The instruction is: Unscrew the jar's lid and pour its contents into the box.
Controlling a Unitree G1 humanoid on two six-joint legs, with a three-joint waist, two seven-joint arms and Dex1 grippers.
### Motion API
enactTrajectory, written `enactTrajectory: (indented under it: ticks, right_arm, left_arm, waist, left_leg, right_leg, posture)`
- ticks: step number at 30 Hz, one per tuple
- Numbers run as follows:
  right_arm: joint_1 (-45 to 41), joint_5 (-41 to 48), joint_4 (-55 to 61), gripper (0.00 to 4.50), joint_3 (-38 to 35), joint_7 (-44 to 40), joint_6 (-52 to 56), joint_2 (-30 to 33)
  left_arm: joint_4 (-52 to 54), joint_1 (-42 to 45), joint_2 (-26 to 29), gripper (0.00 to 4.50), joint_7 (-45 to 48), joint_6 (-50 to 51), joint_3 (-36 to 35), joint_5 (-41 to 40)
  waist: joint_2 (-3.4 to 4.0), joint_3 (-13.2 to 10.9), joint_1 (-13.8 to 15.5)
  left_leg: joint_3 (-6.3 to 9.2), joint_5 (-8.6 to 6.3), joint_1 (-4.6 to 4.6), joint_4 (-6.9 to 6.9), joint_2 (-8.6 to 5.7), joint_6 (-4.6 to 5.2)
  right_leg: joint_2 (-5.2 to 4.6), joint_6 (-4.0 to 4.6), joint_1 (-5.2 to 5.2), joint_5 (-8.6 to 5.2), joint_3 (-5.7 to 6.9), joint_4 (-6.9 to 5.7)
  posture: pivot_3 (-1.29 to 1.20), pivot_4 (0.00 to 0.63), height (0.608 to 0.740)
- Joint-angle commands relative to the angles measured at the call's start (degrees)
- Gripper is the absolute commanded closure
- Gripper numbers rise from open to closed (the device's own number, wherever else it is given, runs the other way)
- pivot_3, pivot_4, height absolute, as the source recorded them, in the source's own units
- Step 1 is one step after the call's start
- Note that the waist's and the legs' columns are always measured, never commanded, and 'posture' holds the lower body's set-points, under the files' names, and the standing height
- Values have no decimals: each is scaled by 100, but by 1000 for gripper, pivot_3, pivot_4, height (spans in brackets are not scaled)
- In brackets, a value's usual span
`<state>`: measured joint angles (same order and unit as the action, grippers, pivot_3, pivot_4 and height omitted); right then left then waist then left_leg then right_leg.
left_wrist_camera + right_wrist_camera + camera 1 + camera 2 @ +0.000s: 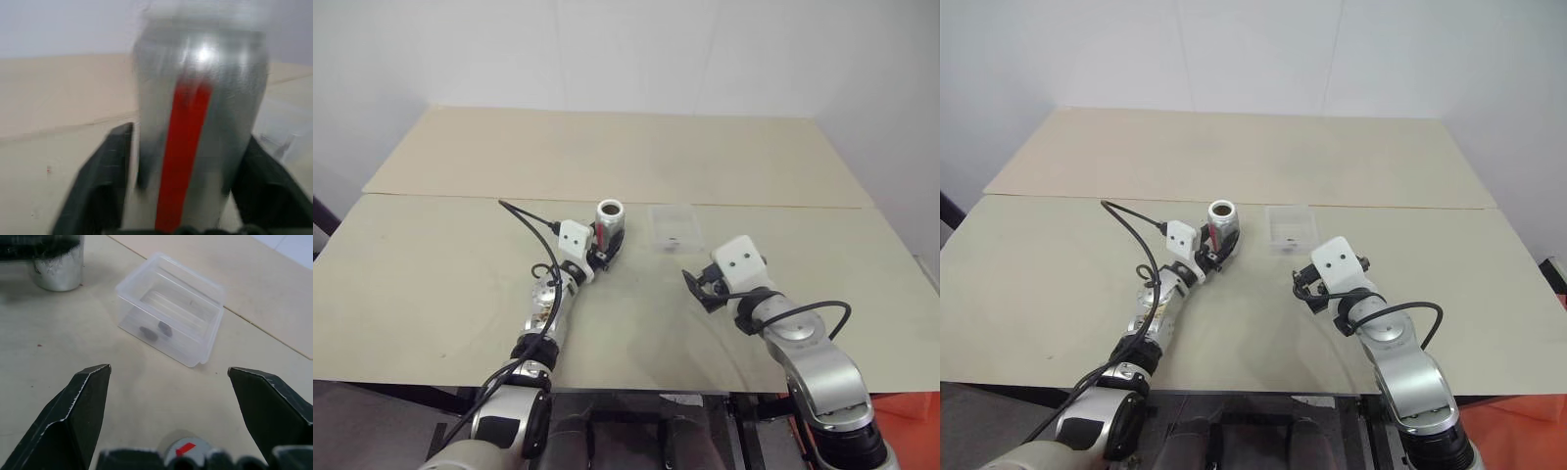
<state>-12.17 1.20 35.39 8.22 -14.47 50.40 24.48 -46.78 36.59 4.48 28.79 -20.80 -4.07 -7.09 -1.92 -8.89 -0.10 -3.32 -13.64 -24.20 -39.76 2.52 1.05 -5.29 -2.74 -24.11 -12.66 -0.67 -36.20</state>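
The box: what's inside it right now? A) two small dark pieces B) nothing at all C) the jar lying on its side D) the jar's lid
A: the right wrist view shows two small dark pieces on the floor of the clear box; the jar stands upright beside it, its top open.

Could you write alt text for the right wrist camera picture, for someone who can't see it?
A clear plastic box sits on a beige table with two small dark pieces inside, seen between the wide-open black fingers of the right gripper. The base of a silvery jar stands beyond it, apart from the box.
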Motion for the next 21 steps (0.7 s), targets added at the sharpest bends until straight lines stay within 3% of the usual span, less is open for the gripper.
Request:
enactTrajectory:
  ticks: [1, 2, 11, 15, 21]
  right_arm:
    - [-71, -84, 95, 0, -68, -3, -209, 31]
    - [-76, -92, 86, 0, -61, 0, -217, 27]
    - [-105, -124, 14, 0, -49, -15, -268, 17]
    - [-120, -137, -30, 0, -41, -31, -311, 23]
    - [-152, -182, -123, 0, 42, -86, -416, 67]
  left_arm:
    - [92, 20, -22, 290, -16, -19, -22, -69]
    - [110, 11, -30, 28, -13, -6, -20, -76]
    - [365, -135, -40, 28, 45, 21, 23, -91]
    - [861, -443, -41, 28, 89, 179, 85, -117]
    - [2466, -1280, 26, 28, -14, 858, 151, -269]
  waist:
    - [0, 0, 4]
    - [0, 0, 6]
    - [0, 0, 15]
    - [0, 0, 6]
    - [0, 0, -21]
  left_leg:
    - [0, 0, -1, 0, 0, 0]
    - [0, 0, -2, 0, 0, 0]
    - [0, 0, -2, 1, 0, 0]
    - [0, 0, -1, 1, 1, 0]
    - [-1, 0, -1, 3, 5, 0]
  right_leg:
    - [0, 0, -1, 0, 0, 1]
    - [0, 0, -1, 0, 0, 2]
    - [-1, 0, 0, 0, 1, 3]
    - [0, 0, 0, 0, 0, 3]
    - [0, 0, -2, 0, -2, 3]
  posture:
    - [0, 150, 740]
    - [0, 150, 740]
    - [0, 150, 740]
    - [0, 150, 740]
    - [0, 150, 740]
